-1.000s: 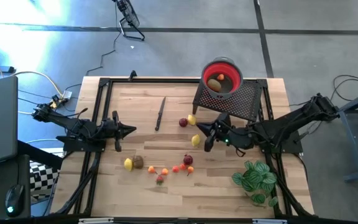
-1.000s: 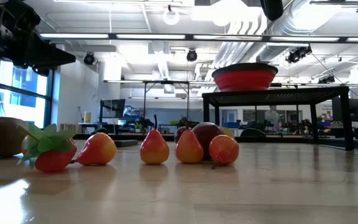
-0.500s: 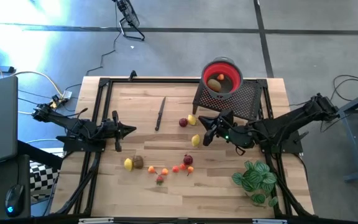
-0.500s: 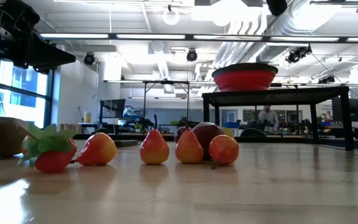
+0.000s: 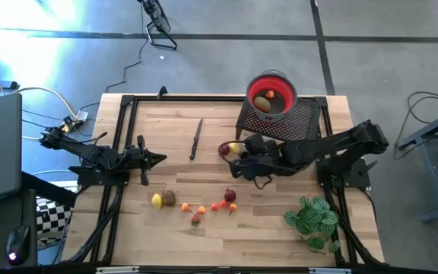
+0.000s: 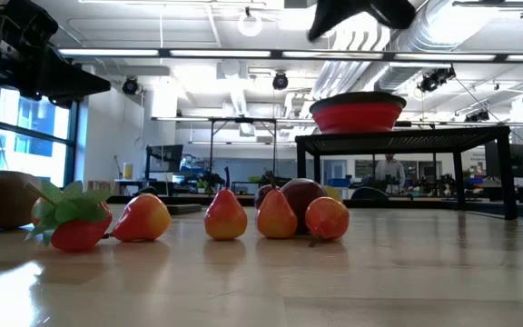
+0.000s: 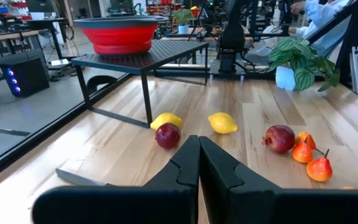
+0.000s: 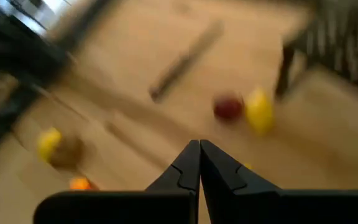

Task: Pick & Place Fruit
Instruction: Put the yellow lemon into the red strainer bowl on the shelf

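On the pale wooden table [image 5: 173,144], mid-frame in the high view: right arm [image 5: 303,152] swung further left than half a second ago, now stretched over the spot near the dark red round fruit [image 5: 223,149] and yellow lemon-shaped fruit [image 5: 235,145]. Right jaws pressed fully together, holding nothing. Left jaws likewise closed and empty, parked at left. Two pieces already in the red collapsible bowl [image 5: 271,81], upper centre; small mixed fruit [image 5: 196,207] waiting lower centre. Probably lining up the next pick, with opening needed first.

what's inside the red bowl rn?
In the high view the red bowl, up on the black mesh stand, holds two pieces of fruit: a yellowish one and an orange one. The low and left wrist views show only its outer wall.
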Motion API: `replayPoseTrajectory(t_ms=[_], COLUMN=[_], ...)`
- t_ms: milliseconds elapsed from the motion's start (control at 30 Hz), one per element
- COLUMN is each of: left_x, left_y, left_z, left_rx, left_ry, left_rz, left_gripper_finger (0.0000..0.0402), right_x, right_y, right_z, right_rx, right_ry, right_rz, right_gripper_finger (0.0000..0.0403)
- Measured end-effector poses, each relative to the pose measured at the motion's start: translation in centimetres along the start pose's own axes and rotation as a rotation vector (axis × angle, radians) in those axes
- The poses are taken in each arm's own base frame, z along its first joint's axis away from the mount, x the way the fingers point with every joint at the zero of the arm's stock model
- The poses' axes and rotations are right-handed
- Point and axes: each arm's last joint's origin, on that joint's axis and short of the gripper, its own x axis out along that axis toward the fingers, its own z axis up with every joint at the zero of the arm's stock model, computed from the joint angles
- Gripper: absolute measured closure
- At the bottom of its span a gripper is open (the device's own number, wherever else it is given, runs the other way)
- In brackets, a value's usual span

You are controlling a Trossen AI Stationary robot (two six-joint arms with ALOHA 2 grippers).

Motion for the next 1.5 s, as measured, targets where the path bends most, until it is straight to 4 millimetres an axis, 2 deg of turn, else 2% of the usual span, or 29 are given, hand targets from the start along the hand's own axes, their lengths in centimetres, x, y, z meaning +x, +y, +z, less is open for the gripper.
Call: replayPoseTrajectory(t_ms=[133, 400, 567, 767, 933, 1100, 1300, 1500], left_x=[0.0, 0.0, 0.0, 0.0, 0.0, 0.0, 0.0, 0.0], left_y=[0.0, 0.0, 0.0, 0.0, 0.0, 0.0, 0.0, 0.0], left_z=[0.0, 0.0, 0.0, 0.0, 0.0, 0.0, 0.0, 0.0], left_rx=[0.000, 0.023, 0.023, 0.023, 0.024, 0.024, 0.025, 0.025], left_ry=[0.000, 0.000, 0.000, 0.000, 0.001, 0.002, 0.003, 0.003], left_rz=[0.000, -0.001, -0.003, -0.003, -0.003, -0.002, -0.002, -0.002], left_gripper_finger=[0.0402, 0.0402, 0.0402, 0.0402, 0.0402, 0.0402, 0.0402, 0.0402], right_x=[2.5, 6.6, 8.3, 9.4, 10.3, 11.4, 12.4, 13.0], right_y=[-0.5, -0.1, -0.3, -0.5, -0.3, -0.4, -0.5, -0.5], right_z=[-1.5, -2.7, -2.9, -3.0, -3.5, -4.2, -5.0, -5.4], right_rx=[0.070, 0.097, 0.106, 0.065, 0.050, 0.058, 0.156, 0.212], right_ry=[0.173, 0.283, 0.324, 0.319, 0.309, 0.313, 0.358, 0.343], right_rz=[-0.122, -0.189, -0.223, -0.247, -0.254, -0.286, -0.330, -0.354], right_gripper_finger=[0.0400, 0.0400, 0.0400, 0.0389, 0.0335, 0.0251, 0.0152, 0.0097])
